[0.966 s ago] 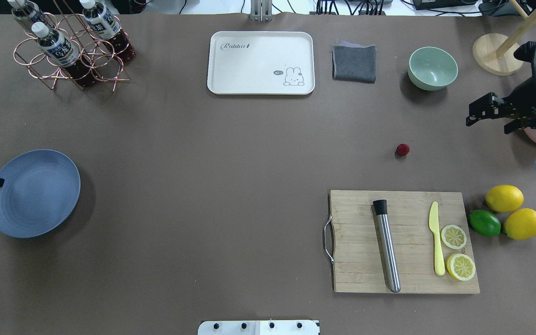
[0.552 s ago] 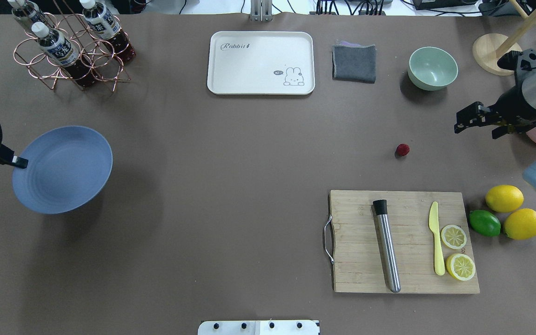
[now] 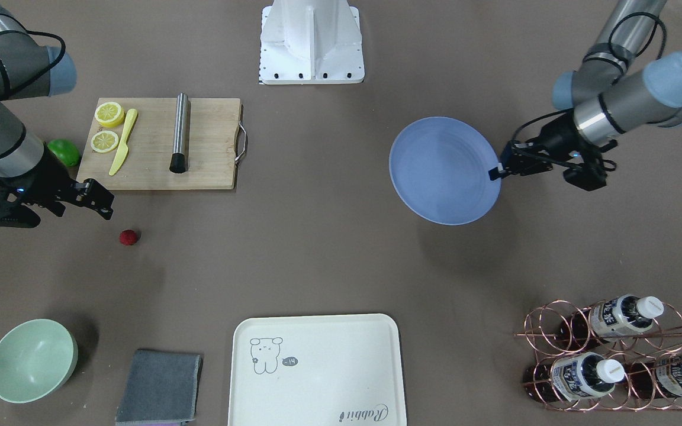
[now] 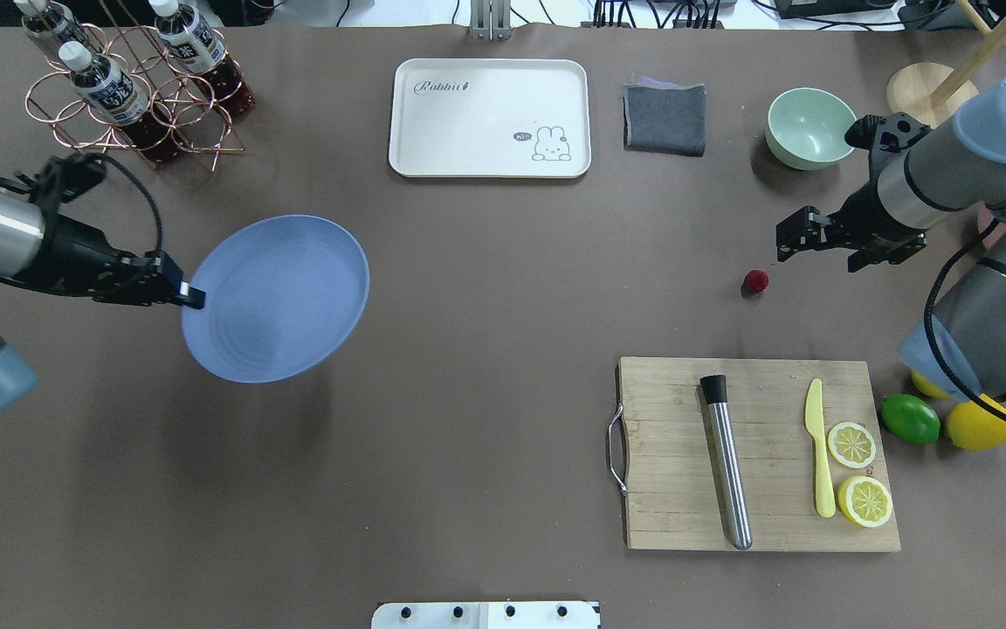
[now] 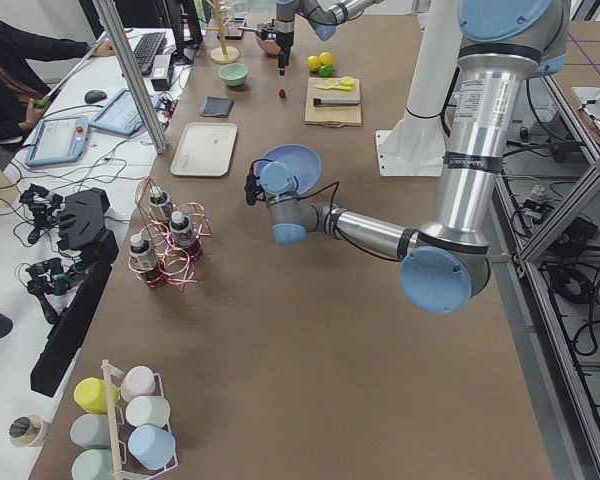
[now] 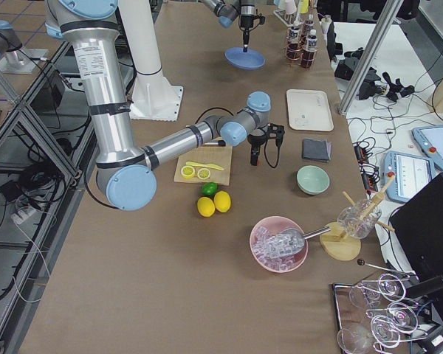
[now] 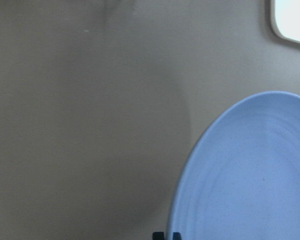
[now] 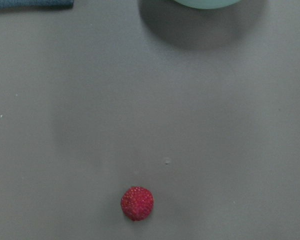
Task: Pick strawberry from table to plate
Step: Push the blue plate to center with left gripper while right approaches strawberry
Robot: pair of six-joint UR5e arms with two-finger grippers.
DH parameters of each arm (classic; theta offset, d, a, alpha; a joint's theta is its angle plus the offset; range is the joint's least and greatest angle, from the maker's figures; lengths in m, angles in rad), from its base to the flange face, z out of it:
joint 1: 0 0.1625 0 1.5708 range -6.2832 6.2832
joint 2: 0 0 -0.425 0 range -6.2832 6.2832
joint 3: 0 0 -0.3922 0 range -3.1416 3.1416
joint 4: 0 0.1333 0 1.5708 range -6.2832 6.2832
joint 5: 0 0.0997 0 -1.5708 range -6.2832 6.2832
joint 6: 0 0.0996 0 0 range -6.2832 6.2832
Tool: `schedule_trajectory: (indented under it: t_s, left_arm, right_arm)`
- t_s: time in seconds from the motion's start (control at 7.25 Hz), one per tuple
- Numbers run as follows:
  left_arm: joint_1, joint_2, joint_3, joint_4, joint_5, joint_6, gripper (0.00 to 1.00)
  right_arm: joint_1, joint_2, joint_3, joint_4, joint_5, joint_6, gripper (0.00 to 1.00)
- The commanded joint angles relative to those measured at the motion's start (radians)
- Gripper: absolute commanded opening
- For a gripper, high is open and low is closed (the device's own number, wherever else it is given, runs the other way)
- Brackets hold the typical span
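Now, nearest the robot, the cutting board (image 4: 756, 454) sits off to the right and plays no part in this job. Just beyond its far edge the strawberry (image 4: 755, 280) lies alone on the bare worktop (image 4: 485, 349), with nothing touching it. The right hand (image 4: 817, 253) hangs above the worktop near the berry, on its outer side. It is empty, with its fingers spread wide, probably lining up to drop over the berry. Something so small and round could roll if one finger lands first. Well apart on the other side, the left hand (image 4: 191, 300) is clamped on the rim of the plate (image 4: 280, 297). It holds the plate clear of the worktop and out toward the middle, likely to shorten the berry's trip. Farthest back, the tray (image 4: 490, 118) and the bowl (image 4: 811, 128) stand unused.
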Motion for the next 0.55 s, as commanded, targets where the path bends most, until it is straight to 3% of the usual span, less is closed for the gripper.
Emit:
schedule_trajectory:
  t_s: [0.0,0.14,0.41]
  left_arm:
    - [0.124,-0.095,-0.141,0.25,0.156,-0.046,0.0]
    - [0.156,-0.115,-0.179,0.328,0.198,-0.046,0.0]
    - [0.187,-0.137,-0.181,0.342,0.239,-0.046,0.0]
  right_arm:
    - [-0.025,0.044,-0.081,0.001,-0.016,0.016,1.0]
    - [-0.042,0.046,-0.121,0.021,-0.018,0.017,1.0]
    - [-0.052,0.079,-0.21,0.093,-0.021,0.02,1.0]
